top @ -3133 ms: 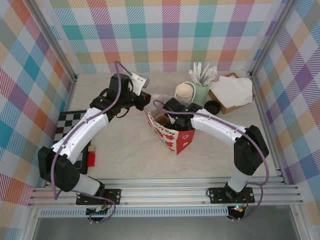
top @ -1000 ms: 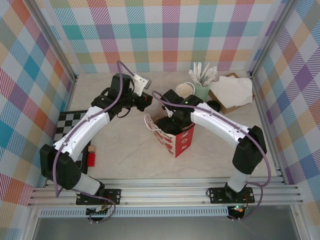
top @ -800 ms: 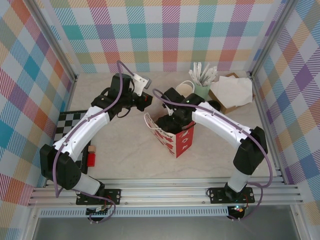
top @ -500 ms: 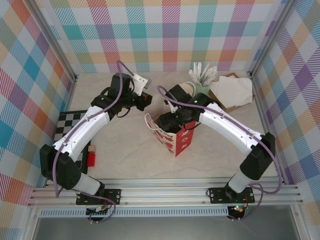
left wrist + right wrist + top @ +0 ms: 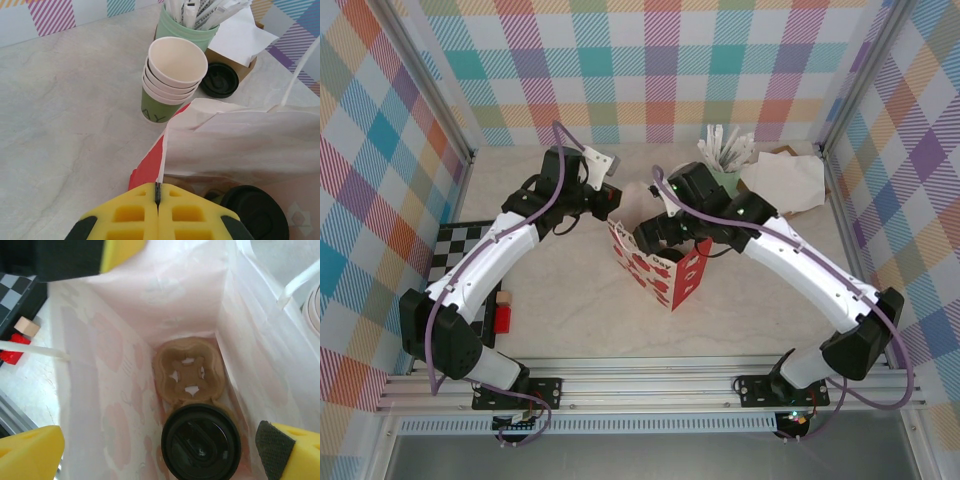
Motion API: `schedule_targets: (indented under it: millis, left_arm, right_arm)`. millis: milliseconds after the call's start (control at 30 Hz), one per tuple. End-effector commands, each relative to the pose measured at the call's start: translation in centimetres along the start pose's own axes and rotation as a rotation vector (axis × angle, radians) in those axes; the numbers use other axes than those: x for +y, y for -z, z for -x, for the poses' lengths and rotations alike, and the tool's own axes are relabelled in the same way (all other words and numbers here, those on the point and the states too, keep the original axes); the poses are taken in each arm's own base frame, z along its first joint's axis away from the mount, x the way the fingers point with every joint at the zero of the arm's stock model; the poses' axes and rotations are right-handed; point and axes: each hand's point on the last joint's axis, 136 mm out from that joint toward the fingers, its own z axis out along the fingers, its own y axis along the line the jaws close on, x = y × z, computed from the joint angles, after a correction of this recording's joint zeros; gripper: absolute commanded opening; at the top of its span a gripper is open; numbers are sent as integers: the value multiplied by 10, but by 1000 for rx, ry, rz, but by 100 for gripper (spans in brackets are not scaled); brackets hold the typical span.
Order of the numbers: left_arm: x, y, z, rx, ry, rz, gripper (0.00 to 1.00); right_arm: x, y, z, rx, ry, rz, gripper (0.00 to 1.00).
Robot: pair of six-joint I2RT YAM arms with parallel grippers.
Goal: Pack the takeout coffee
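Yellow-padded left gripper (image 5: 158,189) clamped shut on the rim of the red-and-white paper bag (image 5: 240,145); right gripper (image 5: 160,447) spread wide above the bag's mouth.

One edge of the bag's rim is pinched between the closed left fingers. The right gripper's fingers (image 5: 30,450) are seen far apart, one at each side of the opening, and nothing is gripped between them. Directly beneath, on the floor of the bag, the takeout coffee (image 5: 200,442) is seated upright with its black lid on, in one pocket of a brown cardboard cup carrier (image 5: 187,370). Just outside the bag, a stack of white-and-green paper cups (image 5: 175,75) is set on the table (image 5: 65,100). A mint-green cup of wrapped sticks (image 5: 185,25) and a loose black lid (image 5: 220,80) are placed just behind the stack.
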Motion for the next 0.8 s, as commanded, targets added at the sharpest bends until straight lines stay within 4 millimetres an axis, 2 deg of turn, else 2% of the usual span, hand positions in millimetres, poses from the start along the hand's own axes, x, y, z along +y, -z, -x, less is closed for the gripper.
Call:
schedule_targets:
  millis: [0, 200, 300, 433, 500, 600, 667, 767]
  left_arm:
    - [-1, 6, 12, -28, 10, 17, 0]
    - [6, 6, 10, -25, 46, 57, 0]
    - [11, 7, 7, -21, 87, 83, 0]
    - [18, 14, 6, -27, 185, 138, 0]
    - [23, 22, 7, -39, 248, 180, 0]
    - [30, 34, 3, -68, 377, 235, 0]
    - [27, 41, -2, -68, 437, 234, 0]
    - [26, 55, -8, -67, 471, 260, 0]
  right_arm:
    - [14, 17, 12, -89, 80, 70, 100]
    - [22, 46, 18, -194, 169, 115, 100]
    - [19, 70, 25, -285, 183, 102, 100]
    - [11, 112, 42, -422, 162, 98, 100]
    - [-6, 127, 53, -454, 107, 41, 100]
    - [-52, 142, 66, -446, -59, -71, 100]
    - [-88, 141, 72, -423, -173, -135, 100]
    - [-139, 120, 73, -343, -332, -215, 100]
